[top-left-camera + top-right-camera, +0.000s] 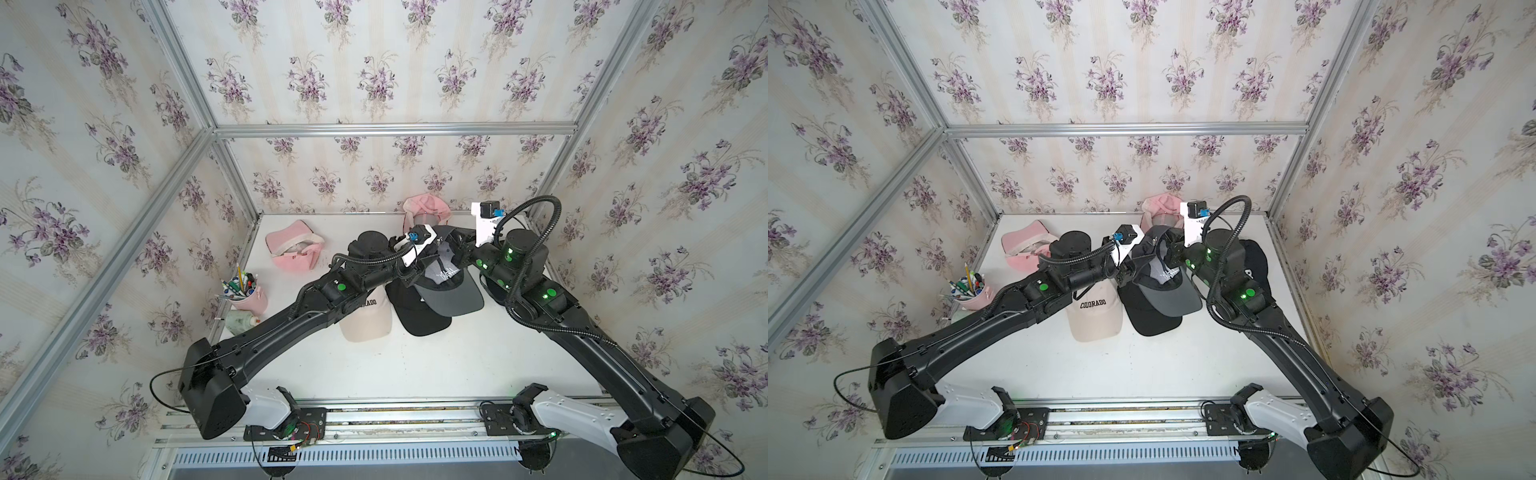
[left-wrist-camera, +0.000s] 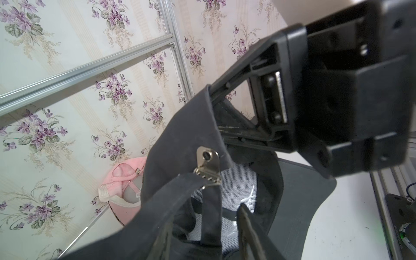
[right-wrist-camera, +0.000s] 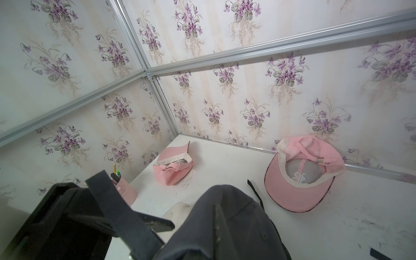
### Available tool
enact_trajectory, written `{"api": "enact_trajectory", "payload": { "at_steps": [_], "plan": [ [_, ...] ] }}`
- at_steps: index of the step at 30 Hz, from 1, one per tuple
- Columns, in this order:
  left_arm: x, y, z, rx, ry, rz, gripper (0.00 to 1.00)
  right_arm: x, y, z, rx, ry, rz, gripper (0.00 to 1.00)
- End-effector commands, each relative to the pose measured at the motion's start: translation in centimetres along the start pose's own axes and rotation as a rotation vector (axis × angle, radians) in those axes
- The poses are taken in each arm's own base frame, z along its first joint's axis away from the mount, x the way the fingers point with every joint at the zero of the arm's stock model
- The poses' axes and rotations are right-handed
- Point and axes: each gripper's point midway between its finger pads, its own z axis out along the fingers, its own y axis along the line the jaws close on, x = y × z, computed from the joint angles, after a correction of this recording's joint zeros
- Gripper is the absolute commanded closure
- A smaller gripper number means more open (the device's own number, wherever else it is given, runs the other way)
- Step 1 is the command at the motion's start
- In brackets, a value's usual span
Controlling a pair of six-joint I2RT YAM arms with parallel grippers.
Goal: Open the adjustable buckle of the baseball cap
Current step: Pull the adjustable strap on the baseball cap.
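the soft, light dark grey cotton baseball cap [image 1: 451, 291] hangs over other caps [image 1: 419, 316], rear edge pinched by the right gripper [image 3: 216, 209]. the left gripper's [image 2: 203, 216] jaws straddle its limp strap [image 2: 171, 191], half-spread; gripping beside the stiff silver buckle [image 2: 208, 167] seems best.

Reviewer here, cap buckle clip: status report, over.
Right gripper shut on grey cap, rear edge, cap held up. Left gripper at the strap by the metal buckle, grip unclear. Strap threaded through buckle. Black cap underneath, not blocking.
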Motion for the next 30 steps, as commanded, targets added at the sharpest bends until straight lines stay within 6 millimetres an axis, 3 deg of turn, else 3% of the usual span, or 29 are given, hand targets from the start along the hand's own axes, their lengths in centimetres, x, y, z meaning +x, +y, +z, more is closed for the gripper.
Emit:
{"api": "enact_trajectory", "payload": {
  "at_steps": [1,8,15,18,19,22,25,30],
  "plan": [
    [-1.4,0.0,-0.1,0.004,-0.049,0.019,0.65,-0.7,0.3,-0.3,-0.011,-0.026,0.009,1.0],
    [-0.9,0.0,-0.2,0.003,-0.018,0.024,0.86,-0.6,0.1,-0.3,-0.001,-0.027,0.003,1.0],
    [-0.8,-0.5,-0.1,0.033,-0.018,-0.005,0.8,-0.8,0.3,-0.3,-0.01,-0.027,0.003,1.0],
    [-1.1,-0.6,-0.1,0.04,-0.03,-0.017,0.64,-0.9,0.3,-0.4,-0.011,-0.031,0.004,1.0],
    [0.0,-0.7,0.8,0.046,-0.008,-0.024,0.62,-0.9,0.3,-0.4,-0.011,-0.031,0.003,1.0],
    [0.6,-0.5,1.4,0.036,0.006,-0.023,0.61,-1.0,0.3,-0.5,-0.01,-0.032,0.007,1.0],
    [0.6,-0.5,1.6,0.039,0.0,-0.028,0.62,-0.9,0.3,-0.6,-0.009,-0.029,0.009,1.0],
    [0.2,-0.4,1.5,0.032,-0.01,-0.034,0.79,-0.5,0.1,-0.7,-0.001,-0.02,0.007,1.0]
  ]
}}
